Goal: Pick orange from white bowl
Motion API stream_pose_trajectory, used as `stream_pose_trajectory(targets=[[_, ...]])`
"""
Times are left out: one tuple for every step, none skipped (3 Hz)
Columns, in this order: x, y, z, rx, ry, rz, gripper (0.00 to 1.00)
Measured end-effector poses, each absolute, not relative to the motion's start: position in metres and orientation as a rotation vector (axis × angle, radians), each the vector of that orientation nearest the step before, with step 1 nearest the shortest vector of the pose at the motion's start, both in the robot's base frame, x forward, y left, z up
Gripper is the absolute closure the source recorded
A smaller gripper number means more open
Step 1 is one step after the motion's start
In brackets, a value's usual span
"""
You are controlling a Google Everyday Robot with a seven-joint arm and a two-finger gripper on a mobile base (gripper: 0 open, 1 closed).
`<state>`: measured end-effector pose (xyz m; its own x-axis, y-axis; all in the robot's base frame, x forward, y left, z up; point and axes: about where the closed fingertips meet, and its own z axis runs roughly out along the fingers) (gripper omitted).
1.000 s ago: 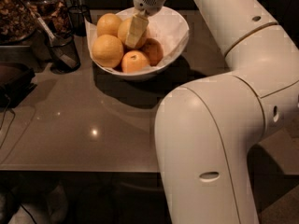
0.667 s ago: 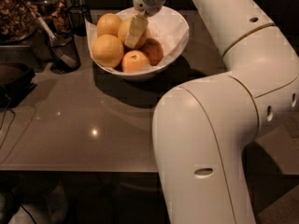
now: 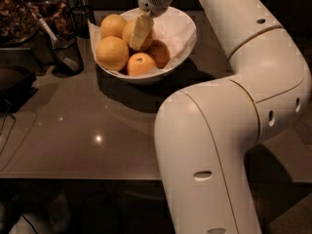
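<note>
Glossy white bowl (image 3: 187, 29) is sitting at 12 o'clock on the grey table (image 3: 73, 130), while the robot's gripper (image 3: 140, 33) is reaching down into its middle, lying against the orange (image 3: 126, 33) at the bowl's centre, with other fruits (image 3: 112, 52) crowding from 6 to 10 o'clock. Whether the gripper is spread or clamped is impossible to tell. With the orange resting in the bowl, the approach is looking done; the lift is waiting.

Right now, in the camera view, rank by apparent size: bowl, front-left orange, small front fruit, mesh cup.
1. bowl
2. orange and mesh cup: they look alike, so unranked
3. small fruit
The gripper hangs over the fruit in the bowl.
</note>
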<state>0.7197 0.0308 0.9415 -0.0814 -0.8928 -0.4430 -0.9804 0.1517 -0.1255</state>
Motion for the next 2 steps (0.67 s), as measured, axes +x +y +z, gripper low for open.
stream_pose_trajectory(targets=[[0.72, 0.031, 0.943, -1.784, 2.02, 0.284, 0.62], [0.719, 0.041, 0.97, -1.74, 1.956, 0.277, 0.85]])
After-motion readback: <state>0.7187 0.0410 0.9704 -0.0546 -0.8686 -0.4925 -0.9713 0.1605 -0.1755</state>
